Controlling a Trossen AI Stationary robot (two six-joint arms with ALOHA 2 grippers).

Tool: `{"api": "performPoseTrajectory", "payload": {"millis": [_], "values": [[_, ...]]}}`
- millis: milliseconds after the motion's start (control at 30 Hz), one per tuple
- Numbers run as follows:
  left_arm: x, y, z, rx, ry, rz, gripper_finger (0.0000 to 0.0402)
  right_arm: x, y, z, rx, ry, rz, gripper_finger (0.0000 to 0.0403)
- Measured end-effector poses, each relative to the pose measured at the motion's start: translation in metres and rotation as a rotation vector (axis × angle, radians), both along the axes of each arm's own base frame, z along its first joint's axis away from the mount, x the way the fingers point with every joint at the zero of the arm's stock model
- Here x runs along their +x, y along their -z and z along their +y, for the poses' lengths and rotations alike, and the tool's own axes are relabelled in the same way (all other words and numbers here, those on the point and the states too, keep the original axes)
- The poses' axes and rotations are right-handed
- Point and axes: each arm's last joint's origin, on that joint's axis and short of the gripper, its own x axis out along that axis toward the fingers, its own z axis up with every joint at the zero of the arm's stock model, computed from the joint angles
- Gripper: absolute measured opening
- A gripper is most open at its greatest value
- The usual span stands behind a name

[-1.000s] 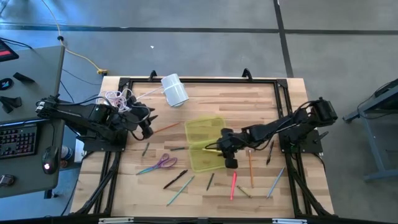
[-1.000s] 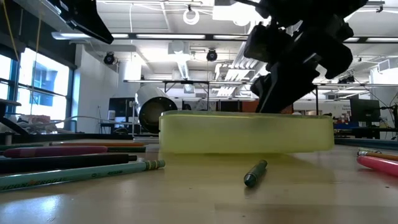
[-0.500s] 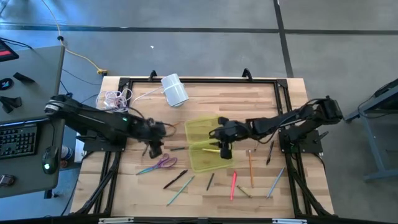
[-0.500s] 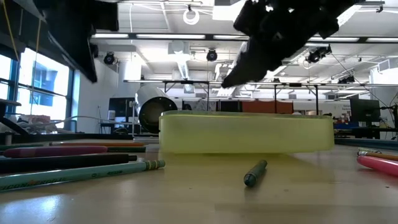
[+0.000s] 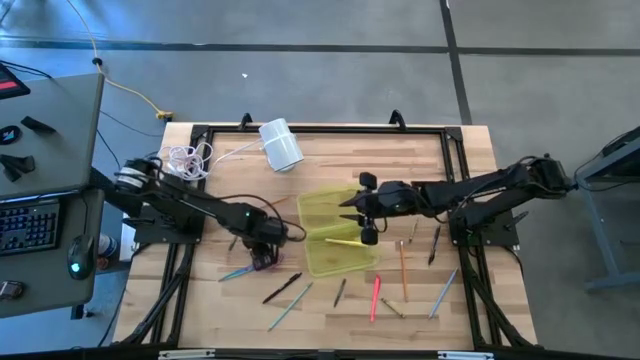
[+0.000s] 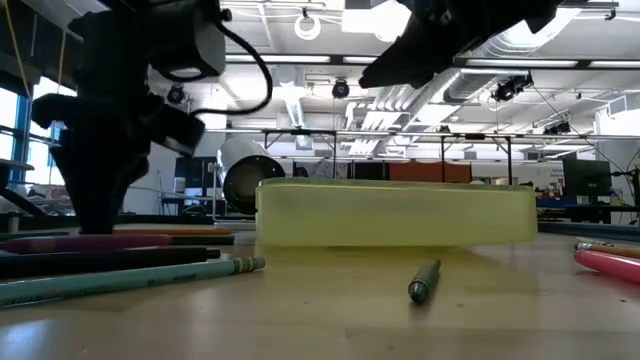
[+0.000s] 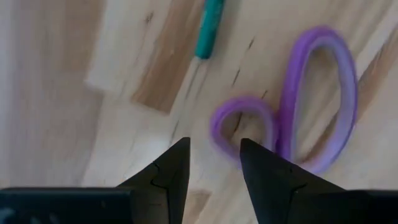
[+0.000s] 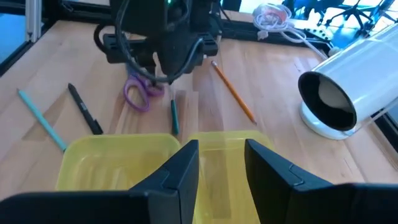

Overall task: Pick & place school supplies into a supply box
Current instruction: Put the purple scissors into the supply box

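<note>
both arms are dark, slim, jointed tubes with black cables looped along them, and the left gripper (image 7: pixel 211 163) and right gripper (image 8: pixel 221 167) have matte black wedge-shaped fingers.

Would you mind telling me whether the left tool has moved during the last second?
Yes. The left tool has travelled from beside the white cord toward the table's middle, now over the scissors.

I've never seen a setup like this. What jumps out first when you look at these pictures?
Probably the open yellow-green supply box at the middle of the wooden table, with pens and pencils scattered around it. The left end effector hovers open right over the purple-handled scissors, while the right end effector hangs open above the box. A white cylinder lies tipped near the far edge.
</note>
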Motion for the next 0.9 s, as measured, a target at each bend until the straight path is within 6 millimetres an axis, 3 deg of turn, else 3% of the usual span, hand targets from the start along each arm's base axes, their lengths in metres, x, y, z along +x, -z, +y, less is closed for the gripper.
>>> {"api": "performPoseTrajectory", "payload": {"millis": [300,600,767,900], "values": [[0.005,0.012,0.000,0.050,-0.009,0.023,0.0167,0.000,0.001,-0.001,-0.043,0.004,0.013,0.0113],[0.004,0.011,0.001,0.093,-0.023,0.022,0.0020,0.000,0.000,-0.001,-0.044,0.004,0.007,0.0113],[0.001,-0.002,0.002,0.075,-0.041,0.020,0.0051,0.000,0.000,-0.001,-0.048,0.001,0.007,0.0113],[0.011,-0.031,0.000,0.051,-0.020,-0.066,0.0038,0.000,0.000,-0.001,-0.048,0.001,0.007,0.0113]]}}
